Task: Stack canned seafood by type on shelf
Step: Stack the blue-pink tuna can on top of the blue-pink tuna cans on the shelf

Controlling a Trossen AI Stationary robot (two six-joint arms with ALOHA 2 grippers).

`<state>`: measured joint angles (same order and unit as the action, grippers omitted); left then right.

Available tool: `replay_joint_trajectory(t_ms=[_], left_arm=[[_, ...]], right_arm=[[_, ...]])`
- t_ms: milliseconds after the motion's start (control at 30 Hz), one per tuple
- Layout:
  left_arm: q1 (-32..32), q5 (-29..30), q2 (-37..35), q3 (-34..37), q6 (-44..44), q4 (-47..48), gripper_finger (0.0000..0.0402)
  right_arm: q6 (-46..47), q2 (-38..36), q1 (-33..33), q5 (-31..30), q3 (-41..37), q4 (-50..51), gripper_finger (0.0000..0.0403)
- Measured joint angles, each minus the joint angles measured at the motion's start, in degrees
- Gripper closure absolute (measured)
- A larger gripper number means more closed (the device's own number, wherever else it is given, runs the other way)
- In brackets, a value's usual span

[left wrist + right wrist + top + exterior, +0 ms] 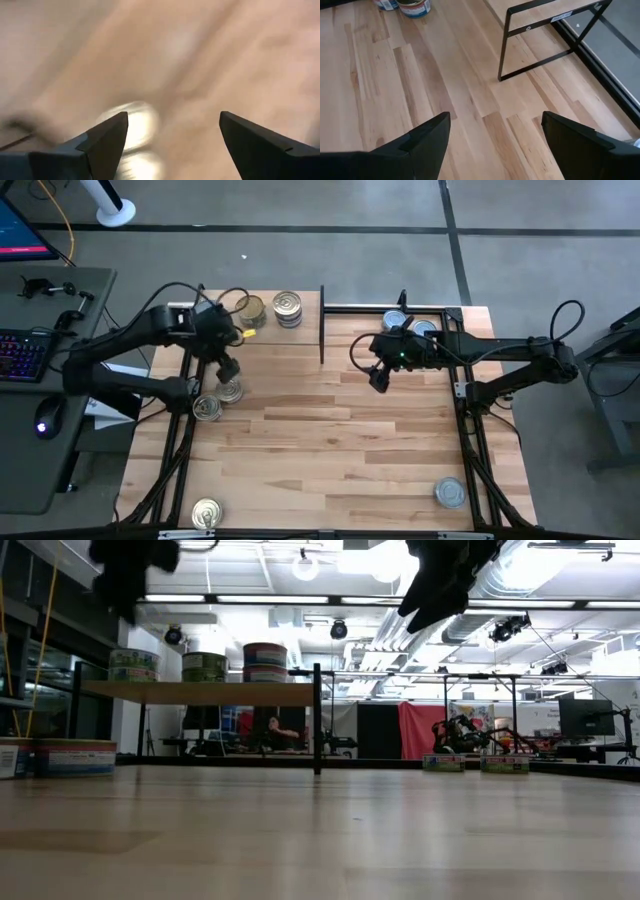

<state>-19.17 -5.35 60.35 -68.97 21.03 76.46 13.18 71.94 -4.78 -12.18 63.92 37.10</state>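
The shelf (262, 330), a light-wood board on black uprights, stands at the table's far left. It bears tins (250, 309) (287, 308), which the low view shows as three stacks (204, 667) in a row on top. My left gripper (228, 368) hangs open at the shelf's near side, above two tins (230, 391) (207, 408) that rest on the table. The blurred left wrist view shows a shiny tin top (135, 125) below the open fingers (172, 130). Right of the shelf, my right gripper (380, 378) hangs open in the air (495, 135) over bare wood.
Two more tins (397, 320) (425, 328) sit at the far right by the right arm. A gold-topped tin (206, 513) lies near the front left and a silver one (450, 493) near the front right. The table's middle (330, 440) is bare wood.
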Motion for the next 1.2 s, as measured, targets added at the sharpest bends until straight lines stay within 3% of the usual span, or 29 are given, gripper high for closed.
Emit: replay_joint_trajectory(t_ms=[67, 133, 500, 700, 867, 967, 1033, 1100, 1200], left_arm=[[4.3, -5.5, -1.2, 0.4, 1.3, -6.5, 0.0093], [9.8, -5.7, -2.6, 1.2, 2.6, -11.6, 0.0093], [40.3, 15.1, -6.0, 17.1, 35.6, -37.3, 0.0093], [51.3, 17.6, -2.4, 27.4, 47.1, -53.1, 0.0093], [49.8, 17.8, -1.1, 29.6, 47.5, -53.7, 0.0098], [45.5, 17.8, -1.3, 29.6, 44.7, -51.0, 0.01], [40.6, 14.4, -1.3, 29.6, 40.6, -48.1, 0.0102], [35.8, 10.8, -1.3, 29.0, 37.7, -41.4, 0.0112], [30.0, 11.4, -0.9, 27.6, 34.5, -25.5, 0.0156]], right_arm=[[-0.1, 0.0, 0.0, 0.4, 0.0, 0.4, 0.0096], [-0.1, 0.0, 0.0, 0.8, 0.0, 0.9, 0.0096], [-0.1, 0.0, 0.0, 0.8, 0.0, 2.9, 0.0096], [-0.2, 0.0, 0.0, 0.8, 0.0, 2.7, 0.0096], [-0.2, 0.0, 0.0, 0.8, 0.0, 2.2, 0.0096], [-0.2, 0.0, 0.0, 0.8, 0.0, 1.7, 0.0096], [-0.1, 0.0, 0.0, 0.8, 0.0, 1.6, 0.0096], [0.3, 0.0, 0.0, 0.8, 0.0, 1.6, 0.0096], [1.7, 0.0, 0.0, 0.8, 0.0, 1.6, 0.0096]])
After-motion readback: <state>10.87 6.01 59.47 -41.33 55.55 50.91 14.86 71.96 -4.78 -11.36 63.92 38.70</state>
